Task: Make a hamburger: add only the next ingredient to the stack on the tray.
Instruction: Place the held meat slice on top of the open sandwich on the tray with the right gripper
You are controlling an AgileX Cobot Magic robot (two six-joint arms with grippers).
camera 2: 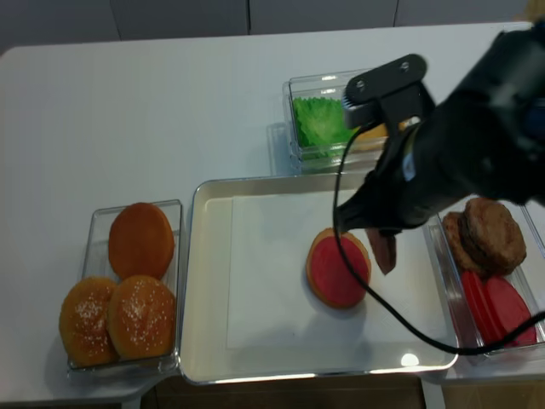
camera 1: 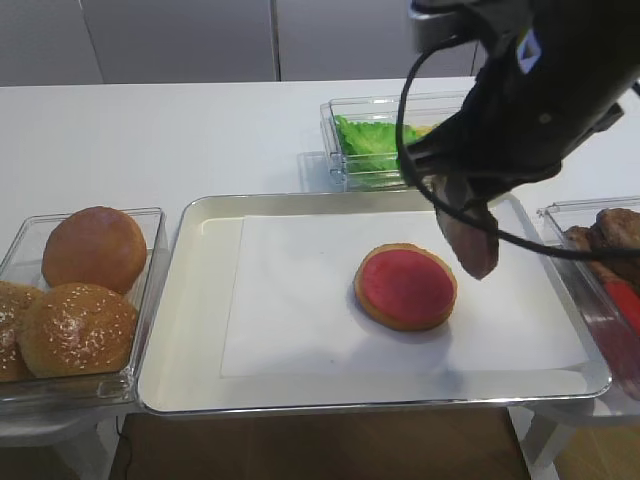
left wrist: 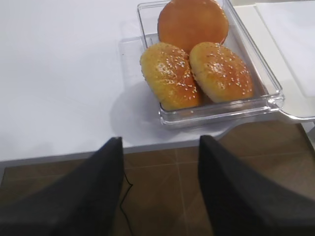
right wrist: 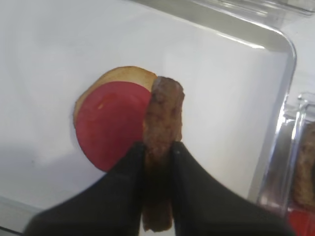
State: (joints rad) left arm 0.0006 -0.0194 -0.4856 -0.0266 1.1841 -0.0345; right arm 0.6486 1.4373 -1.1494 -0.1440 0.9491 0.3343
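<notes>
From the high view, your right gripper carries the meat patty edge-down at the bun base's three o'clock, over the tray.

On the right wrist view, its jaws pinch the patty's rim, so it hangs vertical over the base's edge; judged, it must tip flat.

On the left wrist view, your left gripper stands apart, empty, at the buns' six o'clock.
</notes>
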